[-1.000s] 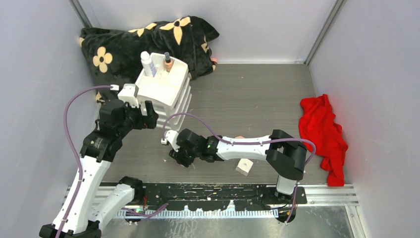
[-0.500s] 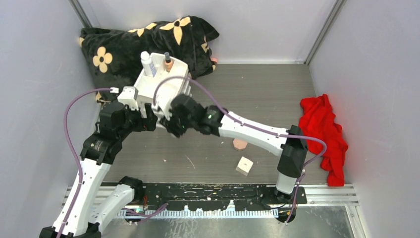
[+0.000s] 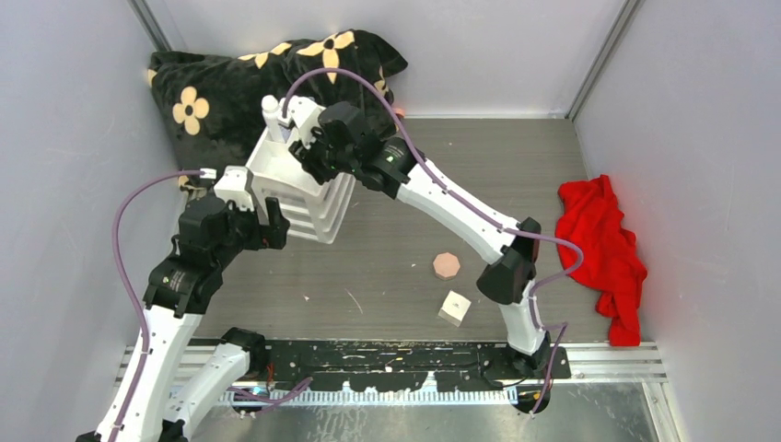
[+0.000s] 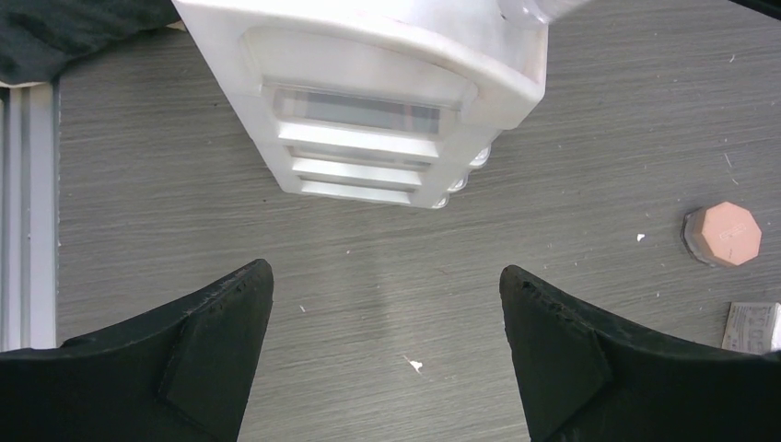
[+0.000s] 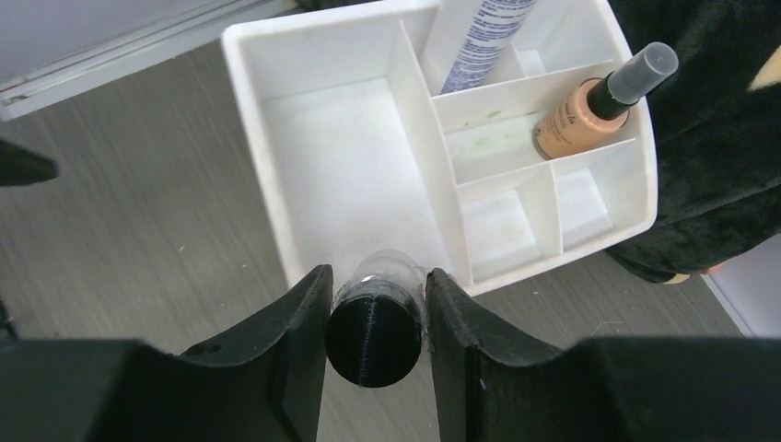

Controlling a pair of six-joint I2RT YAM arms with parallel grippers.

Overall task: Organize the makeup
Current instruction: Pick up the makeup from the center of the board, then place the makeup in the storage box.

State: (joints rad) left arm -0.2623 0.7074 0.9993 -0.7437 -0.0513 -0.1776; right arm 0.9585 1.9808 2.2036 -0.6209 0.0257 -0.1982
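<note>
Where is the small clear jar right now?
In the right wrist view, the small clear jar is clamped in the right gripper, at the bottom centre, over the near edge of the white organiser's large compartment.

Blue print on white bottle [image 5: 474,41], seemingly text, unreadable

right gripper [image 5: 376,322] clamps small clear jar [image 5: 375,325] | hovering at organizer's [image 5: 341,180] near rim | 2 bottles inside

Glossy wht plastic drawer box [image 4: 368,46]; matt gry wood-grain table [image 3: 442,184]; clear small jar [image 5: 376,327] w/ ribbed blk lid.
</note>
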